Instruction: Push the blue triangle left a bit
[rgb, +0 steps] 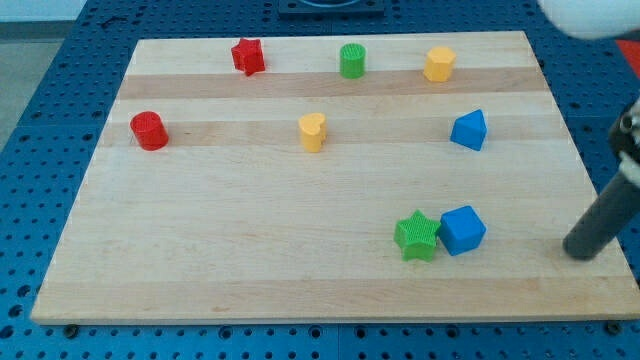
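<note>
The blue triangle (469, 130) sits on the wooden board at the view's right, in the middle row. My tip (578, 251) is the lower end of the dark rod, at the view's far right near the board's right edge. It is well below and to the right of the blue triangle, not touching any block. A blue cube (462, 230) lies to the left of my tip, touching a green star (417, 236).
A red star (248, 56), a green cylinder (352, 61) and a yellow hexagon (438, 63) line the view's top. A red cylinder (149, 131) sits at the left and a yellow heart (313, 131) in the middle. The board (250, 250) rests on a blue pegboard.
</note>
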